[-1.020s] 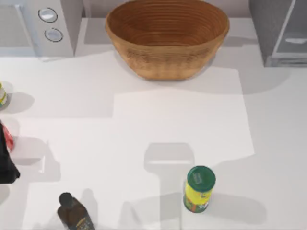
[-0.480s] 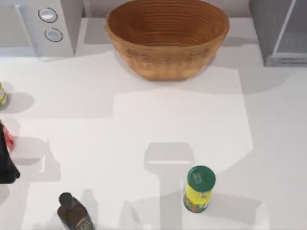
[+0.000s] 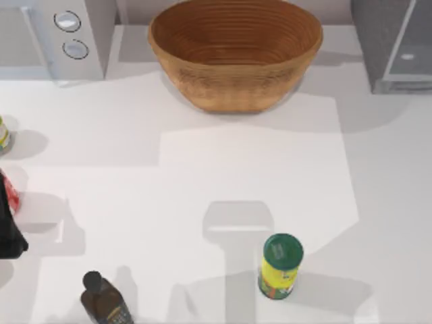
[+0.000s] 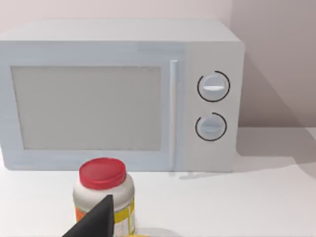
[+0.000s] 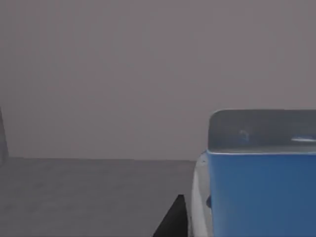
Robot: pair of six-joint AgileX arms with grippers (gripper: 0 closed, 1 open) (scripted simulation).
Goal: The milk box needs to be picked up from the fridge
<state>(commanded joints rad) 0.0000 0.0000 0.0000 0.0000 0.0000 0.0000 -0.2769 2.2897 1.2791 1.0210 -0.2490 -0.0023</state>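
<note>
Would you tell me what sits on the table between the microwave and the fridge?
In the top view, a large woven basket stands between the microwave and the fridge.

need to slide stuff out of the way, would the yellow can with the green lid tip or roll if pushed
The yellow can stands upright on the table and looks taller than wide, so a high push would probably tip it. Its round body would then likely roll. A low push should slide it; the table looks smooth.

basket (image 3: 235, 50) back centre | microwave (image 3: 50, 37) back left | fridge (image 3: 395, 44) back right | can (image 3: 280, 265) front, right of bottle (image 3: 104, 301)
</note>
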